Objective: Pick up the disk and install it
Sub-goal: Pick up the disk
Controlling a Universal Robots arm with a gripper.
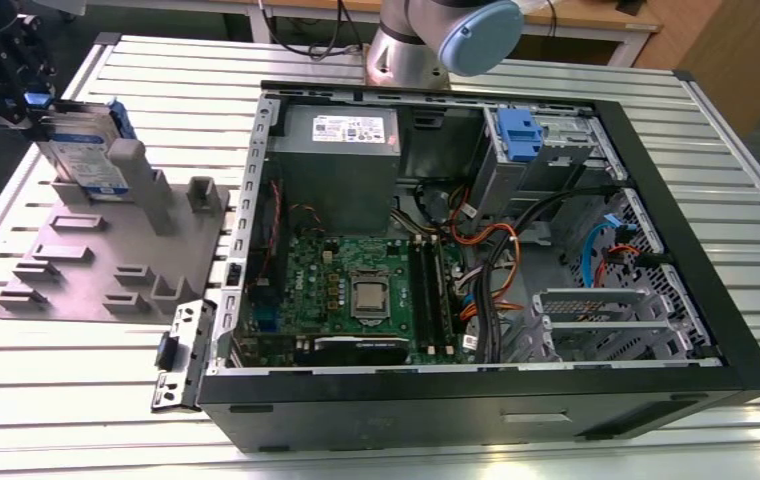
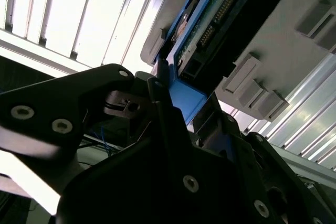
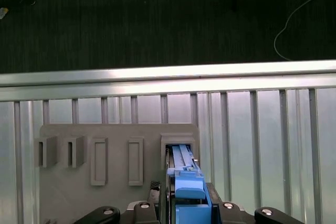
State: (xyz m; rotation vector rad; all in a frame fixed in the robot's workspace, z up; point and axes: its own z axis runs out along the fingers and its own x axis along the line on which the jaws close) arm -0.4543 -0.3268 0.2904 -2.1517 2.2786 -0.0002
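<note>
Now the gripper [image 1: 33, 103] is squeezed tight on the blue end of the disk [image 1: 87, 152]. The disk stands up on its edge in a slot of the grey holder [image 1: 100, 255] (beside the open computer case [image 1: 487, 250]), on the exterior view's left, with its blue end between the fingers [image 2: 160, 124].

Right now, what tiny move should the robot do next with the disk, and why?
Probably a slow lift straight up. The tool looks shut on the blue end of the disk, which stands upright in a slot of the grey holder, so a sideways pull might jam it.
</note>
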